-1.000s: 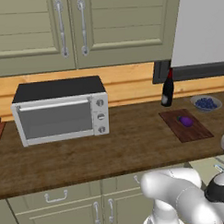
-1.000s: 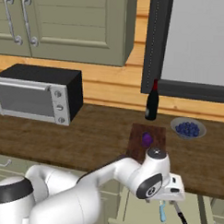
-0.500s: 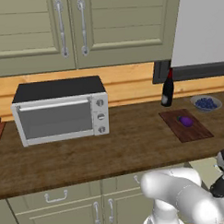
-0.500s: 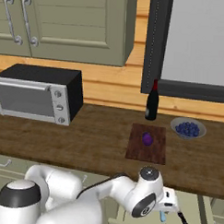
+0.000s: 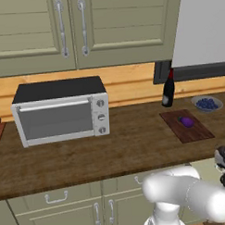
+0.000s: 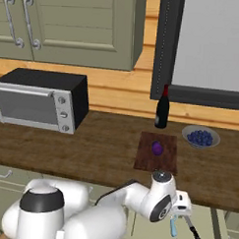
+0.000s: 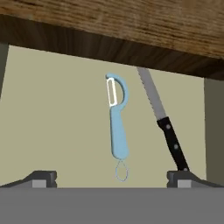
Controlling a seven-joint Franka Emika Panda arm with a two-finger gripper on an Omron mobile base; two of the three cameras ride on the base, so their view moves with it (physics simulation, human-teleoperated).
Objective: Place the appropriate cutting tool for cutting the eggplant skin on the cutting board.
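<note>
The end effector [image 7: 112, 175] is positioned low, in front of the counter [image 6: 90, 149] and below its front edge. Its two fingertips [image 7: 41, 178] are spread wide apart at the bottom of the hand view, gripping nothing. In the right base view the end effector [image 6: 180, 217] sits at the end of the arm, beneath the counter edge.

Directly ahead of the end effector, on a pale flat surface under the counter overhang, lies the cutting tool [image 7: 117, 127], a peeler with a light-blue handle, a pale blade at the far end and a thin loop at the near end. It lies below and ahead of the spread fingertips, not touching either. Just beside it lies a serrated knife [image 7: 161, 120] with a black handle, angled slightly away from the peeler and apart from it. Both items also appear in the right base view: the cutting tool [image 6: 173, 228] and the serrated knife [image 6: 193, 234].

Farther back, on the counter, the cutting board [image 6: 145, 159] carries the eggplant [image 6: 157, 148]. Beyond the board stand a dark bottle [image 6: 162, 109] and a bowl of berries [image 6: 201, 137]. A toaster oven [image 6: 41, 101] stands well apart.
</note>
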